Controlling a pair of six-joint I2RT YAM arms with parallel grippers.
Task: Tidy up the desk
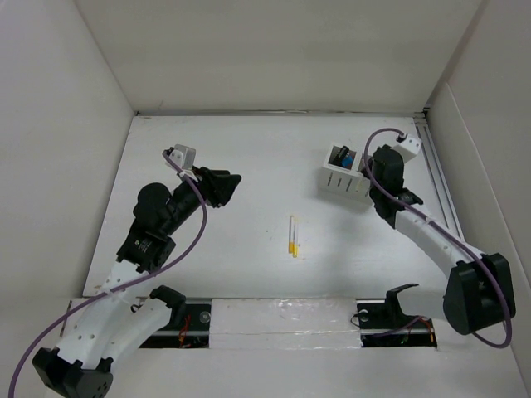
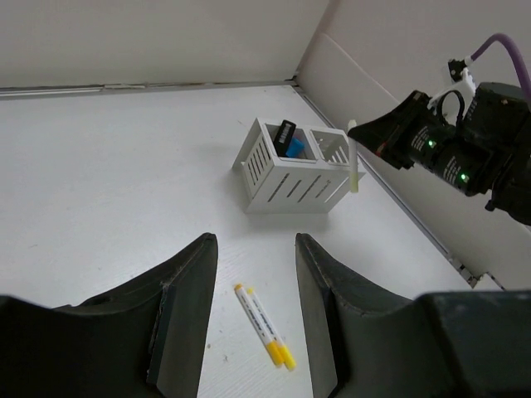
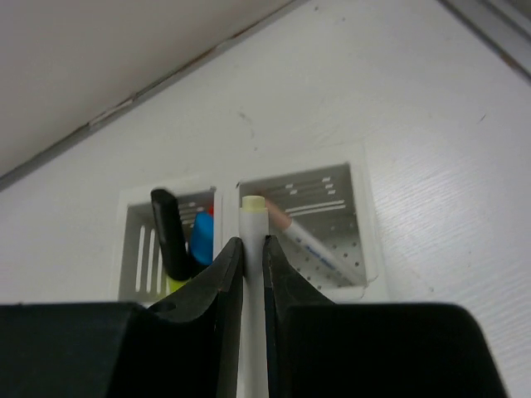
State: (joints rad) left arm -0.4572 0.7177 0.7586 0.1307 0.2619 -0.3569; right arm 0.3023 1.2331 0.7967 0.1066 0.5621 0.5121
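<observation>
The right arm was stretched to the far right side of the desk (image 1: 249,157). Its wrist was bent down over the white organizer (image 1: 345,177). The right gripper (image 3: 252,249) was closed narrowly on a white marker (image 3: 251,214) with a pale yellow tip, held above the organizer. Over which compartment it was, I could not tell. The left arm was folded on the left side, and the left gripper (image 2: 255,249) hung partly open and empty above the desk. Two yellow-ended markers (image 1: 292,236) lay side by side near the middle of the desk.
</observation>
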